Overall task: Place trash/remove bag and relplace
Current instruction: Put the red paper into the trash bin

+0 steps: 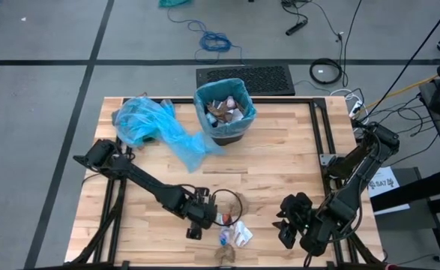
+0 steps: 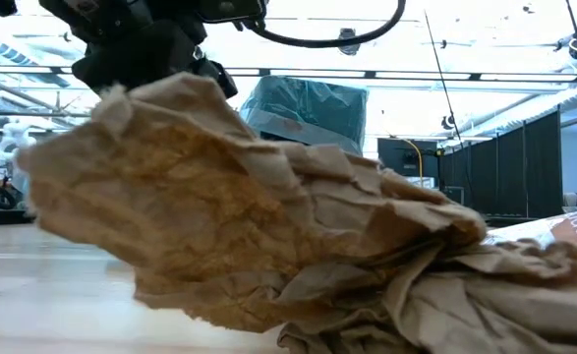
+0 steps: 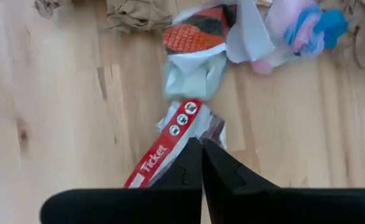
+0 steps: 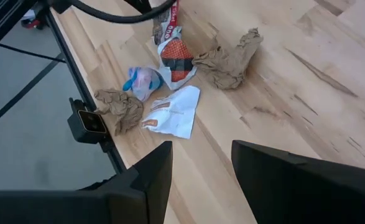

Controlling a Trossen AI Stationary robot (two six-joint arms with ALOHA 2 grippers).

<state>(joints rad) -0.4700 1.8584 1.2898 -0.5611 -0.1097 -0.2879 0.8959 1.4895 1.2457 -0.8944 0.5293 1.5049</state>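
The trash lies near the table's near edge: two brown paper wads (image 4: pixel 232 59) (image 4: pixel 121 109), a white wrapper (image 4: pixel 173 112), a pale blue and pink bit (image 4: pixel 142 79) and a red-and-white wrapper (image 4: pixel 175 53). My left gripper (image 1: pixel 208 217) is shut and empty above the red-and-white wrapper (image 3: pixel 191 68). My right gripper (image 4: pixel 201 168) is open and empty, to the right of the scraps (image 1: pixel 283 225). The bin (image 1: pixel 223 112), lined with a blue bag and holding several scraps, stands at the far middle. One brown wad (image 2: pixel 268 226) fills the low view. My left gripper hovers over the red-and-white wrapper at its narrow printed end (image 3: pixel 181 121) with its two fingertips together. The fingers come slanting down from the table's left and hang above the strip. The wrapper's wider red end (image 3: pixel 194 37) lies on the table among the other scraps.
A loose blue bag (image 1: pixel 148 124) lies crumpled at the far left of the table, one corner reaching toward the bin. A small camera block (image 4: pixel 90 122) sits at the near edge beside a brown wad. Bare wood shows between the bin and the scraps.
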